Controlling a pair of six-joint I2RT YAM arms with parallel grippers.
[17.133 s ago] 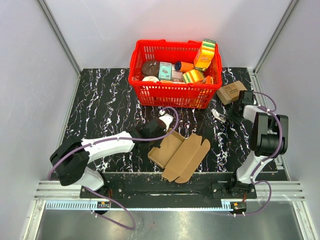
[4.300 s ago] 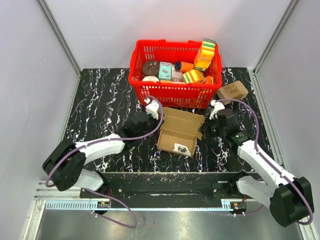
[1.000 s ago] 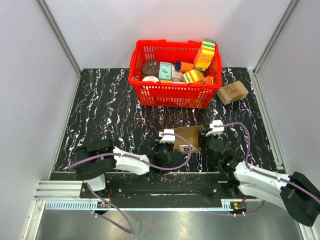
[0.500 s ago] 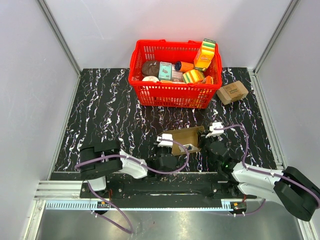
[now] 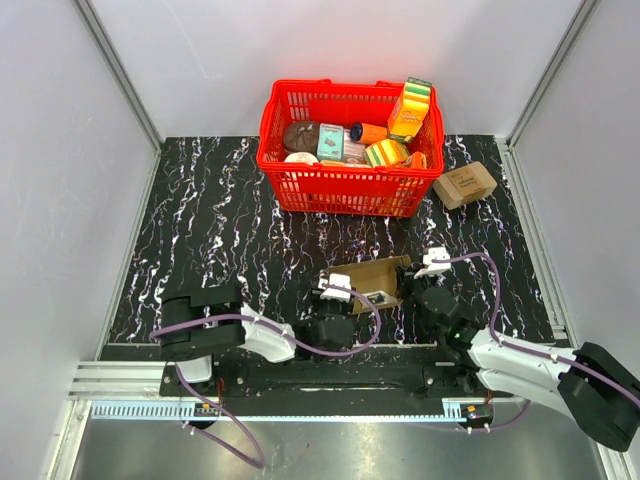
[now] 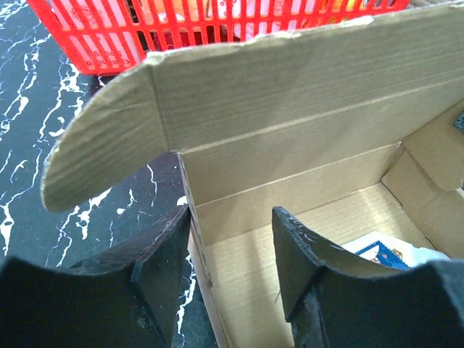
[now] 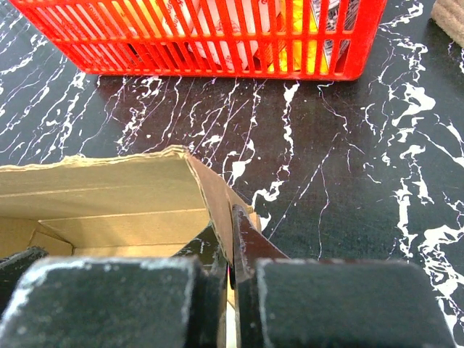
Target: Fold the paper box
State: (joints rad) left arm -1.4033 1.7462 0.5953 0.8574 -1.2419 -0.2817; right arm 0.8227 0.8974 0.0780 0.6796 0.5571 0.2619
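The paper box (image 5: 372, 275) stands half-formed near the table's front edge, plain brown, its back wall (image 6: 290, 94) upright with a rounded flap (image 6: 94, 145) at the left. My left gripper (image 6: 232, 214) is open and straddles the box's left side wall (image 6: 194, 246), one finger outside and one inside, neither pressing it. My right gripper (image 7: 230, 225) is shut on the box's right side wall (image 7: 214, 196). In the top view the left gripper (image 5: 336, 298) and right gripper (image 5: 424, 283) flank the box. A white card with blue print (image 6: 388, 250) lies inside.
A red basket (image 5: 340, 188) full of groceries stands just behind the box, close in both wrist views (image 6: 87, 36) (image 7: 217, 43). A small printed brown carton (image 5: 465, 184) sits at the back right. Black marble tabletop (image 5: 210, 230) spreads to the left.
My left gripper's jaws have spread apart, letting go of the box's left wall. The right gripper stays clamped, and the box has barely shifted.
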